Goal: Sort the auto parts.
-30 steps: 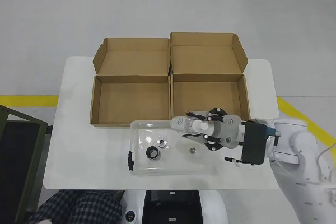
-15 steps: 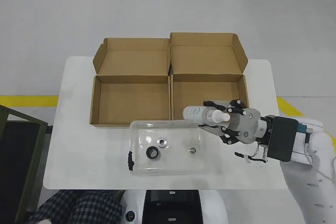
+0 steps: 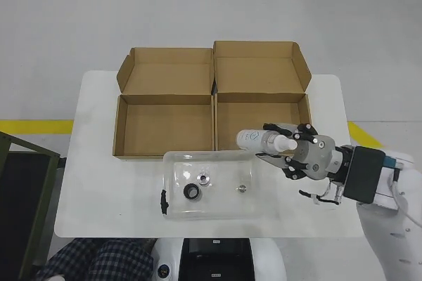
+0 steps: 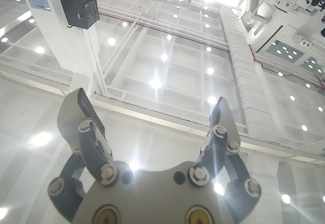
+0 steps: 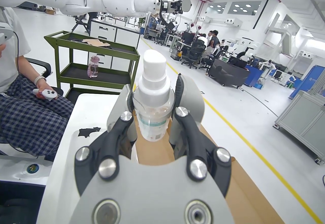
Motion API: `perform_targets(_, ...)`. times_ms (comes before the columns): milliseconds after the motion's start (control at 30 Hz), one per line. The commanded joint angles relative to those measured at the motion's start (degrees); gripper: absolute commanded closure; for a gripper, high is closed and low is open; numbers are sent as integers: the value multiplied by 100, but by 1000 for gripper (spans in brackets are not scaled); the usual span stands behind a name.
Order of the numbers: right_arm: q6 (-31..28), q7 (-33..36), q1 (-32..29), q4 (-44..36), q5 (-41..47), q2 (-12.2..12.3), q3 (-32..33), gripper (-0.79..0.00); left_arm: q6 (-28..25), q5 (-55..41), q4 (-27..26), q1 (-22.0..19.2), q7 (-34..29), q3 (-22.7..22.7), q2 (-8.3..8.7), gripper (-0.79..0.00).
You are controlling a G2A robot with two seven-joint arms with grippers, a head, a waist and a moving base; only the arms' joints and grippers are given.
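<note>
My right gripper (image 3: 284, 146) (image 5: 153, 86) is shut on a clear spray bottle (image 3: 254, 139) (image 5: 152, 108) with a white cap. It holds the bottle on its side in the air, over the near wall of the right cardboard box (image 3: 306, 121), just past the far right corner of the clear plastic tray (image 3: 174, 160). In the tray lie a black ring (image 3: 193, 190), a silver part (image 3: 205, 178) and a small nut (image 3: 242, 187). In its own wrist view, my left gripper (image 4: 149, 98) points up at the ceiling, open, with nothing between its fingers.
The left cardboard box (image 3: 164, 126) stands open beside the right one, both with lids folded back at the far side. A black scrap (image 3: 163, 201) sits at the tray's left end. A green cart (image 3: 14, 183) stands left of the white table (image 3: 98, 183).
My right gripper has carried the bottle up from over the tray's far right part to the right and away from me, to the right box's near wall.
</note>
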Motion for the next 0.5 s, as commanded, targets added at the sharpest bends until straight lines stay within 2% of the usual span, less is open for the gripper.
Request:
perform_targets(0, 43, 35, 10, 43, 25, 1, -13, 0, 0, 0, 0, 0, 0, 0, 0, -785)
perform_targets(200, 329, 243, 191, 327, -22, -17, -248, 0, 0, 0, 0, 0, 0, 0, 0, -785)
perform_targets(467, 612, 605, 627, 1149, 41, -78, -810, 0, 0, 0, 0, 0, 0, 0, 0, -785)
